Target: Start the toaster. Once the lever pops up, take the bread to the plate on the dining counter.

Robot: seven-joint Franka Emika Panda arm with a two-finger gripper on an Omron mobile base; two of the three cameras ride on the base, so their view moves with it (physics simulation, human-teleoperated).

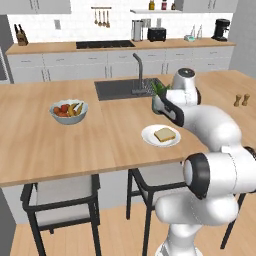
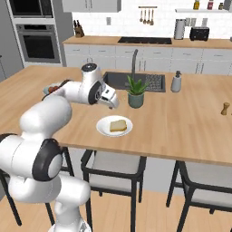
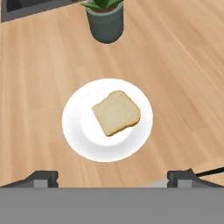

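Hand view shows us the gripper [image 3: 113,177] with its jaws spread wide and nothing between them, the two dark fingertips [image 3: 41,178] standing far apart at the bottom of the picture. Beyond them we look down on the plate [image 3: 74,131], which lies flat on the dining counter [image 3: 35,78].

In the right base view we see the gripper [image 2: 111,102] raised above the counter, just beside and above the plate [image 2: 103,126], clear of it and pointing down toward it. The white forearm runs back to the left, the elbow bends, and the thick upper links drop to the base at the lower left. In the left base view the arm rises from the lower right and folds forward over the counter edge, past the plate [image 1: 149,138].

The bread [image 3: 116,112] rests flat on the plate, a little off centre, turned at an angle to the plate's rim. We see one squarish slice, pale tan on its face, with a darker brown crust along the edge. It lies whole and uncovered.

A small potted plant [image 3: 105,19] stands just beyond the plate. The toaster [image 1: 157,34] sits well apart on the far back counter against the wall.
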